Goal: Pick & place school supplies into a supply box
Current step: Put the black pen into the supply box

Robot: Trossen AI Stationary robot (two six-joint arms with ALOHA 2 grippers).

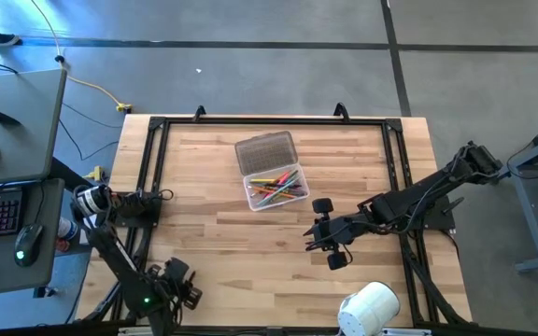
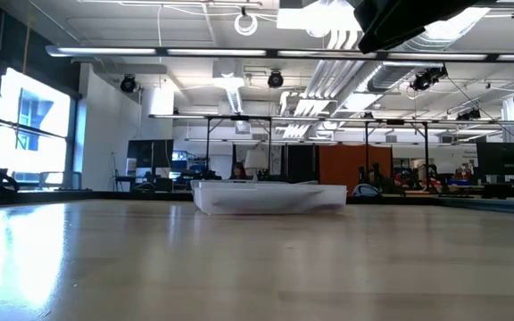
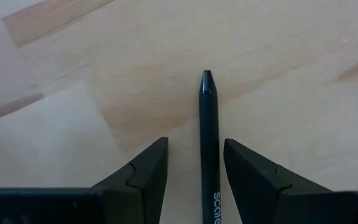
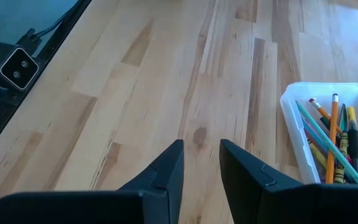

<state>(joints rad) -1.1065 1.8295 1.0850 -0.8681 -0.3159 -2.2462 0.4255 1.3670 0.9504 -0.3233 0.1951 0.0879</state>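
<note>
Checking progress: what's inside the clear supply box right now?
The supply box holds a jumble of pens and pencils in orange, yellow, green, black and pink. Lower layers are covered, so no count. Its lid lies open.

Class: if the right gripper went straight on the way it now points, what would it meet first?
Only bare table: the right gripper points past the supply box, which lies off to one side. Depth is uncertain.

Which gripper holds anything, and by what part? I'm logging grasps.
A black pen lies between the left gripper's open fingers, ungripped; the right gripper is empty.
</note>
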